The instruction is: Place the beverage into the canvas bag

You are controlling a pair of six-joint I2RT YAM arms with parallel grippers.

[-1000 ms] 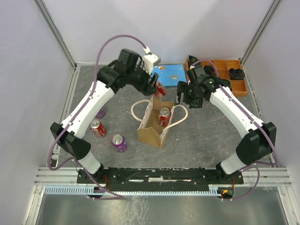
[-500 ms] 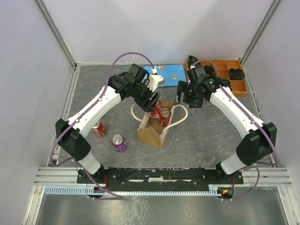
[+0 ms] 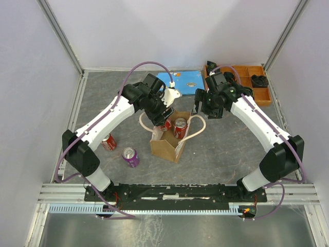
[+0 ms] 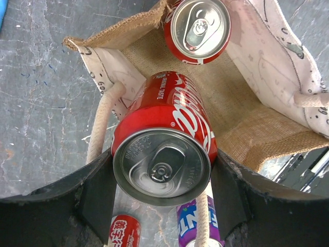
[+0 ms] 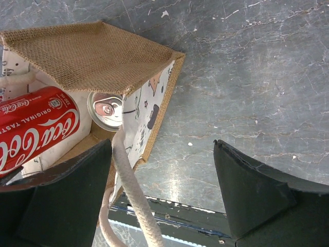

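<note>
The beverage, a red cola can (image 4: pixel 167 128), is clamped between the two fingers of the left gripper (image 4: pixel 162 185), which are pressed against opposite sides of the can just below its lid. In the left wrist view the lid with its pull tab is turned back toward the camera, and the long axis is seen running away from the claw, with the base end directed down into the open mouth of the canvas bag (image 4: pixel 241 118). From the right wrist view the same can (image 5: pixel 31 131) is seen slanted rather than upright, at the bag's (image 5: pixel 87 56) opening. How far the base has passed below the rim cannot be told.

A second red can (image 4: pixel 199 28) is seen standing upright inside the bag, at the end away from the held one, lid up. One cream rope handle (image 4: pixel 103 118) is draped just beside the held can, on its left in the wrist view.

In the top view the bag (image 3: pixel 167 146) is set on the grey table between the two arms, with the left gripper (image 3: pixel 163 119) above its left end. The right gripper (image 3: pixel 203 109) is held beside the bag with its jaws spread wide and nothing between them.

To the left of the bag, a red can (image 3: pixel 107 142) and a purple can (image 3: pixel 130 156) are seen on the table. An orange tray (image 3: pixel 241 67) is placed at the far right corner.
</note>
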